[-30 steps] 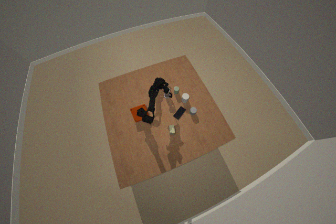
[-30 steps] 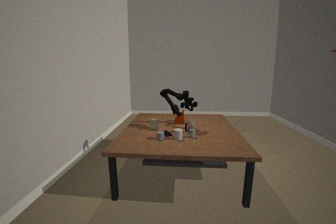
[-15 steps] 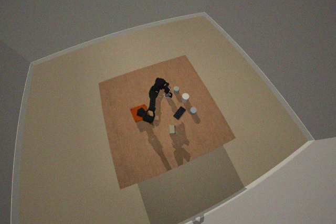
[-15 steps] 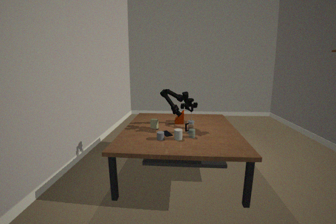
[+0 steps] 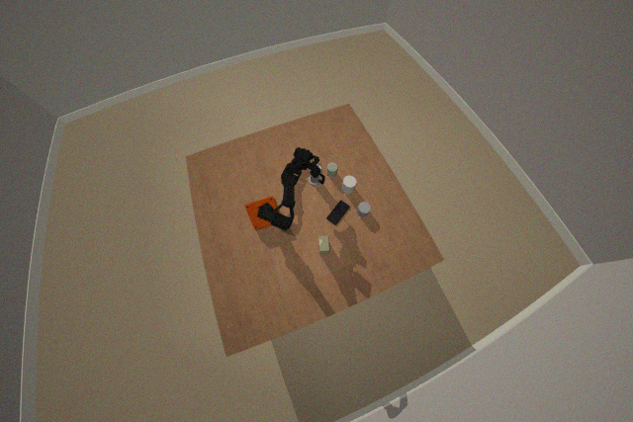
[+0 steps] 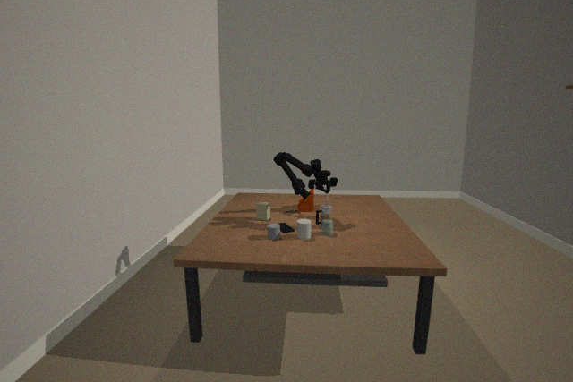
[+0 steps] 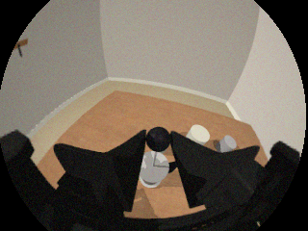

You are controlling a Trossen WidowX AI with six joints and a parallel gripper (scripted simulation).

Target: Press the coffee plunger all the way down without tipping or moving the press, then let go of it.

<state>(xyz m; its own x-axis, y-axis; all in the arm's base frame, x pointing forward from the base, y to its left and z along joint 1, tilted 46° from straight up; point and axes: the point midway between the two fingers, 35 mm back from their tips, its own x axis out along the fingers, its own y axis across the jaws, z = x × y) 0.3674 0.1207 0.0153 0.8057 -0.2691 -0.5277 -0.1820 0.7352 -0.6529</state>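
Observation:
The coffee press [image 5: 314,181] [image 6: 326,213] [image 7: 152,169] stands upright on the table, with a pale lid and a black handle [image 6: 318,217]. Its plunger is up: a thin rod [image 6: 326,199] shows between the lid and my gripper. My gripper [image 6: 327,190] [image 7: 158,134] is above the press and shut on the black round plunger knob [image 7: 158,140], with one fingertip on each side of it. In the top view the arm hides part of the press, and the knob cannot be made out there.
A green cup [image 5: 332,169] [image 6: 327,227], a white cup [image 5: 349,184] [image 6: 303,229] [image 7: 198,134] and a grey cup [image 5: 364,209] [image 6: 273,232] [image 7: 228,143] stand near the press. A dark flat slab [image 5: 337,212] and a pale green box [image 5: 323,244] [image 6: 263,211] are also on the table [image 5: 245,304].

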